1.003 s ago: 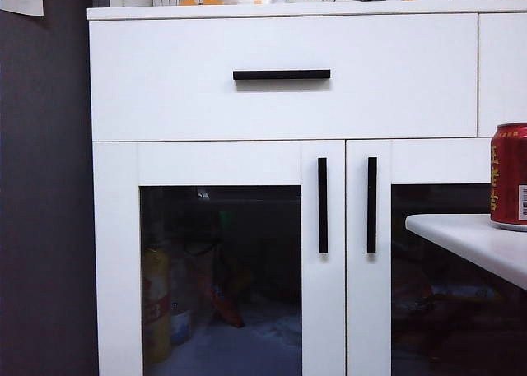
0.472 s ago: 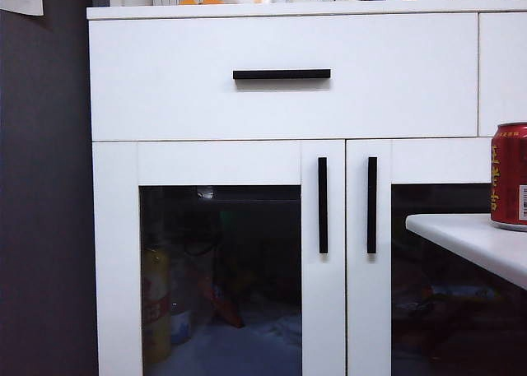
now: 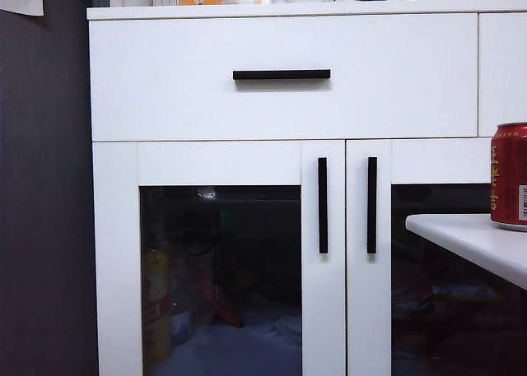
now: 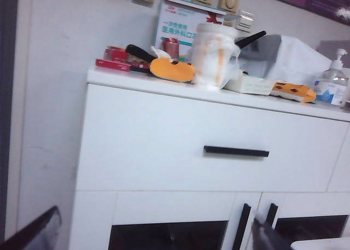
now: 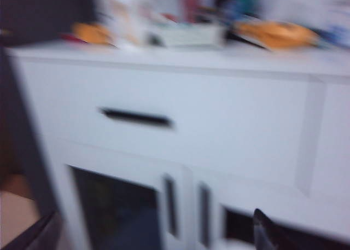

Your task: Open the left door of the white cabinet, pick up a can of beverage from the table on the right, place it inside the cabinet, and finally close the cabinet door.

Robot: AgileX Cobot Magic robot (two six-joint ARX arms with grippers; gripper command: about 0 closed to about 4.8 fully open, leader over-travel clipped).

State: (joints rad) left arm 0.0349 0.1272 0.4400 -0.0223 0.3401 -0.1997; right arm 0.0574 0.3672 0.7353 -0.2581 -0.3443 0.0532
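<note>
The white cabinet (image 3: 280, 80) fills the exterior view with both doors shut. The left door (image 3: 222, 261) has dark glass and a vertical black handle (image 3: 323, 205). A red can of beverage (image 3: 510, 176) stands on the white table (image 3: 469, 238) at the right edge. Neither gripper shows in the exterior view. In the left wrist view, my left gripper (image 4: 156, 240) is open, its fingertips (image 4: 34, 232) wide apart and well short of the left door (image 4: 164, 228). The right wrist view is blurred. My right gripper (image 5: 156, 240) is open there, away from the cabinet (image 5: 219, 124).
A drawer with a horizontal black handle (image 3: 282, 74) sits above the doors. Clutter on the cabinet top includes a white jug (image 4: 214, 56), an orange item (image 4: 171, 69) and a pump bottle (image 4: 332, 86). A dark wall (image 3: 45, 195) flanks the cabinet's left. Bottles show behind the glass (image 3: 158, 298).
In the exterior view, cabinet, can and table stay put. Only faint reflections in the left door's glass have shifted.
</note>
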